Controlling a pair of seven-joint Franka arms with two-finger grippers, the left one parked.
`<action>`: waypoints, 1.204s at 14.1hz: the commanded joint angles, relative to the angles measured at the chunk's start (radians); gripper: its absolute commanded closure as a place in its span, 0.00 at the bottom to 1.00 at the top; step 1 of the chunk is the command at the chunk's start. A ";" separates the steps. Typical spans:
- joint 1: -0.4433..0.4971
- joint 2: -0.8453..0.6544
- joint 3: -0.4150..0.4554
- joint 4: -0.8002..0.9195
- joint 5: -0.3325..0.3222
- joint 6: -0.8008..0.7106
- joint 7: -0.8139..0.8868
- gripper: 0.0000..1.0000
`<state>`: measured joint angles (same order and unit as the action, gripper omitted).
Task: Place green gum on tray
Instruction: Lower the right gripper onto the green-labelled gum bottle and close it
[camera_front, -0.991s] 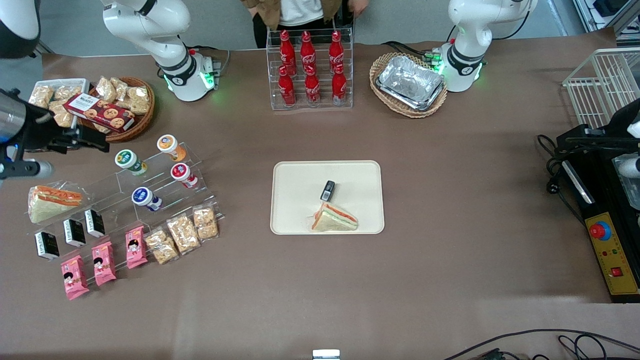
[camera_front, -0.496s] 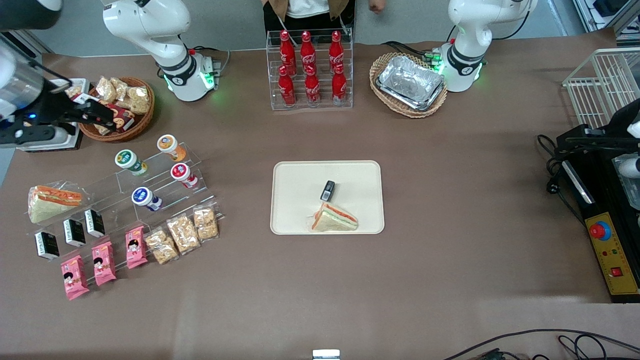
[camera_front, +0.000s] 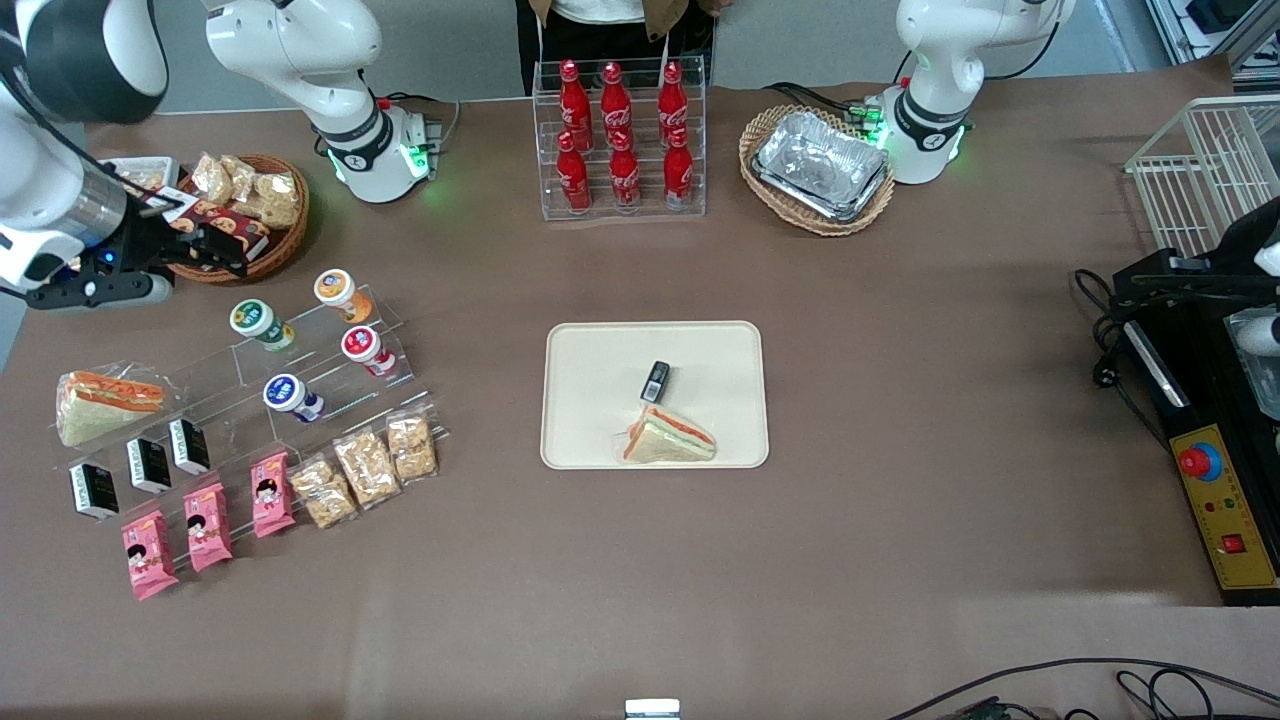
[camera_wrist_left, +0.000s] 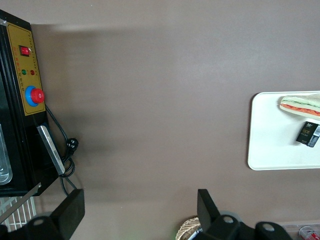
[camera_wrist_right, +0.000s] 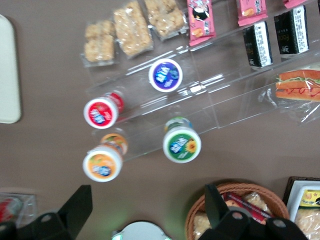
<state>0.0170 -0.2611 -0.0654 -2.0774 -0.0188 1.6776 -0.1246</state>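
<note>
Green gum (camera_front: 259, 323): sits untouched on the upper step of the clear acrylic riser (camera_front: 300, 365), toward the working arm's end of the table; its white lid with a green label faces up. From the right wrist camera (camera_wrist_right: 181, 144) it shows lid-on with a flower mark.

Neighbours on the riser: the orange-labelled bottle (camera_front: 340, 292) is at about 2 o'clock from the green gum in the front view, the red-labelled bottle (camera_front: 366, 349) at about 4 o'clock, the blue-labelled bottle (camera_front: 291, 396) at about 5 o'clock, one step nearer the front camera. None touches the green gum.

Tray (camera_front: 590, 350): cream, flat on the table's middle, at roughly 3 o'clock from the green gum and well apart from it. It carries a wrapped sandwich (camera_front: 669, 438) and a small dark packet (camera_front: 655, 380).

Gripper (camera_front: 225, 255): hovers over the rim of the wicker snack basket (camera_front: 275, 255), at about 11 o'clock from the green gum and above it, not touching it. The right wrist view shows its two fingers (camera_wrist_right: 77, 205) spread apart with nothing between them.

Other goods: pink snack packs (camera_front: 205, 525) and clear cracker bags (camera_front: 365, 468) lie on the riser's step nearest the front camera.
</note>
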 joint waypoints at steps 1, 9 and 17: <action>-0.003 0.000 -0.014 -0.099 -0.055 0.092 -0.030 0.00; -0.037 0.054 -0.019 -0.227 -0.059 0.250 -0.032 0.00; -0.042 0.059 -0.033 -0.325 -0.059 0.367 -0.041 0.00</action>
<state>-0.0178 -0.1912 -0.0848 -2.3736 -0.0612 2.0041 -0.1462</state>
